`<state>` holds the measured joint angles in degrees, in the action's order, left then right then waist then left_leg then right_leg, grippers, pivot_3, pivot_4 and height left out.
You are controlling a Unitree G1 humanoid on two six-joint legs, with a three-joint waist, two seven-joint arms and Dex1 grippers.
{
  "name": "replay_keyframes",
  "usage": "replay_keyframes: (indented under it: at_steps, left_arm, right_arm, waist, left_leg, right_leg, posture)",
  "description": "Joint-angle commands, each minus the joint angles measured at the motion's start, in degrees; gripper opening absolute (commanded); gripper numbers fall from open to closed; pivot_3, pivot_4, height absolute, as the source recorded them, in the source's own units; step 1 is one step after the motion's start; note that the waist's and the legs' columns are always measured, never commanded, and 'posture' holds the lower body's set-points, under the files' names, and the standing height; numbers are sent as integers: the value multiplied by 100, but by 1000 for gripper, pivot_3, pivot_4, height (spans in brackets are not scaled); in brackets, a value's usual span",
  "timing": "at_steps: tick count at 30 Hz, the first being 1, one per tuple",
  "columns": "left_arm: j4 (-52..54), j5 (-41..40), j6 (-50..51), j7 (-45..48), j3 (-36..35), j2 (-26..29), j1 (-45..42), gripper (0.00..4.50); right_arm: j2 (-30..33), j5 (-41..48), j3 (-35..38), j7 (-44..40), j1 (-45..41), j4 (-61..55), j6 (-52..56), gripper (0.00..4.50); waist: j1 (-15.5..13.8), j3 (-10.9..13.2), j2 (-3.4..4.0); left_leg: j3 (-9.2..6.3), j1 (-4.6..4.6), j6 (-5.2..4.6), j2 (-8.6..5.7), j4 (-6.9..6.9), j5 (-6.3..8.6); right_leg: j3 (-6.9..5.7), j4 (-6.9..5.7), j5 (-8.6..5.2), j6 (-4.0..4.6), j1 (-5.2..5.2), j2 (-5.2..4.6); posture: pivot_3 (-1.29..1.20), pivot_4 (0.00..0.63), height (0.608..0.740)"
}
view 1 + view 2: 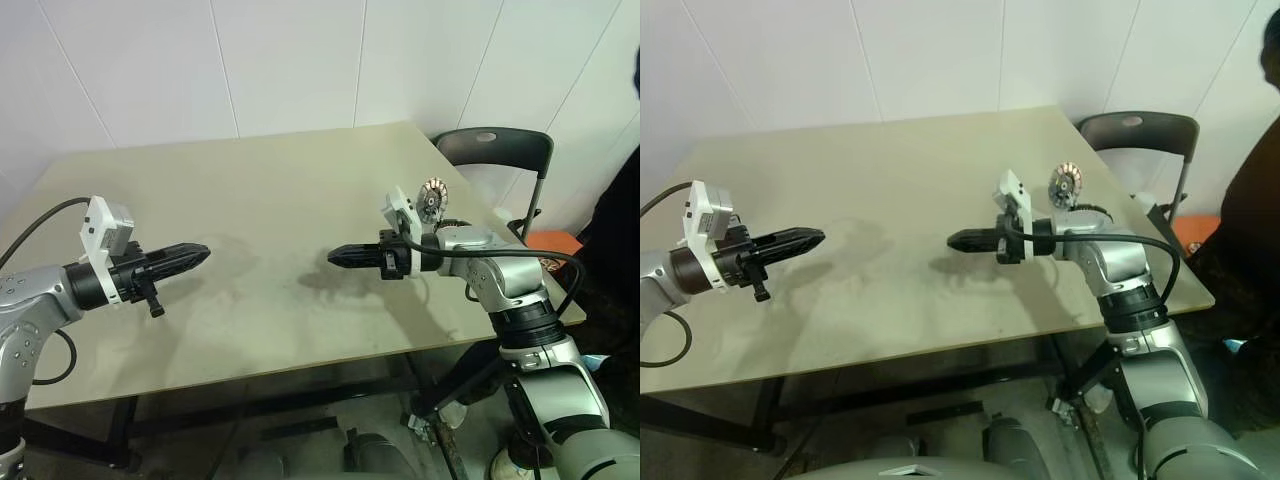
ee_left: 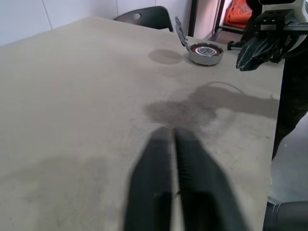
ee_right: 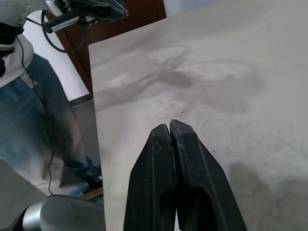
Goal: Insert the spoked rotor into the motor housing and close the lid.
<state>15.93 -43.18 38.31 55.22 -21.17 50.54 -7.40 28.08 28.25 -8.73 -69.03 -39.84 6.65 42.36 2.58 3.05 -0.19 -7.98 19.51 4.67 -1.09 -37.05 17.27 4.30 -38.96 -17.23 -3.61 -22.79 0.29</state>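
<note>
Over by the table's far right corner, just behind my right arm, sits the motor housing: a shallow round metal shell w/ dark rim and a reddish-copper ring inside. A round disc stands on edge against it, tilted up, w/ a radial copper-and-grey pattern and a small pale centre. Can't tell from here whether that's the lid or the spoked rotor; it's too small to read. The other part I can't pick out at all.

My right gripper hangs above the table, pointing across toward my left side, fingers pressed together, nothing between them. My left gripper hangs well apart from it on the left, pointing back at it, fingers also shut and empty. The housing is near the right one and far from the left.

I judge the task's barely begun: no part is in hand and the housing isn't closed. Next move prob calls for opening the right fingers, swinging that wrist back toward the corner and sorting out which disc is which before gripping. A thin edge-standing disc should tip easily, so approach gently, pinch on the rim.

Table is flat matte beige w/ faint dark smudges in the middle. A dark chair w/ a curved plastic back stands past the corner.
</note>
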Motion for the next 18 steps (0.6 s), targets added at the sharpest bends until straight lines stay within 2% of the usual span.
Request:
replay_keyframes:
  at_steps: [1, 3, 4, 5, 8, 17, 18]
  left_arm:
    - [80, 112, -18, -128, -27, 103, -133, 32]
    - [46, -80, 183, -82, -74, 132, -153, 32]
    - [49, -115, 185, -14, -98, 148, -142, 198]
    - [49, -116, 185, 1, -113, 151, -133, 405]
    - [41, -95, 178, -24, -118, 138, -138, 1289]
    - [50, -111, 226, -65, -58, 90, -266, 4352]
    - [60, -114, 233, -70, -56, 90, -268, 4500]
  right_arm:
    - [-37, -118, -76, 114, -126, -140, -132, 0]
    - [-81, -159, -75, 234, -178, -36, -77, 0]
    - [-101, -8, 14, 182, -226, -22, 47, 0]
    - [-111, 68, 68, 170, -263, -9, 121, 0]
    - [-108, 118, 100, 167, -310, 10, 167, 592]
    - [-115, 112, 93, 159, -333, 32, 150, 3656]
    - [-114, 96, 90, 171, -332, 38, 138, 3973]
  waist:
    - [-2, 0, 0]
    - [-1, 0, 0]
    - [1, 0, 0]
    - [-1, 2, 2]
    - [-3, 6, 4]
    - [-2, 7, 3]
    - [1, 7, 3]
  left_leg:
    - [-1, 0, 0, 0, 0, 0]
    - [0, -1, 0, 0, -1, 0]
    - [0, -1, 0, 0, -1, 0]
    - [0, -1, 0, 0, -1, 0]
    - [0, 1, 0, 0, 0, 0]
    - [0, 1, 0, 0, 0, 0]
    - [0, 1, 0, 0, 0, 0]
  right_leg:
    - [0, 0, 0, 0, 0, 0]
    - [0, 0, 0, 0, 1, 0]
    - [0, 0, 0, 0, 1, 1]
    - [0, 0, 0, 0, 0, 1]
    - [0, 0, 0, 0, -1, 0]
    - [0, 0, 0, 0, 0, 0]
    - [0, 0, 0, 0, -1, 0]
  posture:
    - [0, 0, 740]
    - [0, 0, 740]
    - [0, 0, 740]
    - [0, 0, 740]
    - [0, 0, 740]
    - [0, 0, 740]
    - [0, 0, 740]
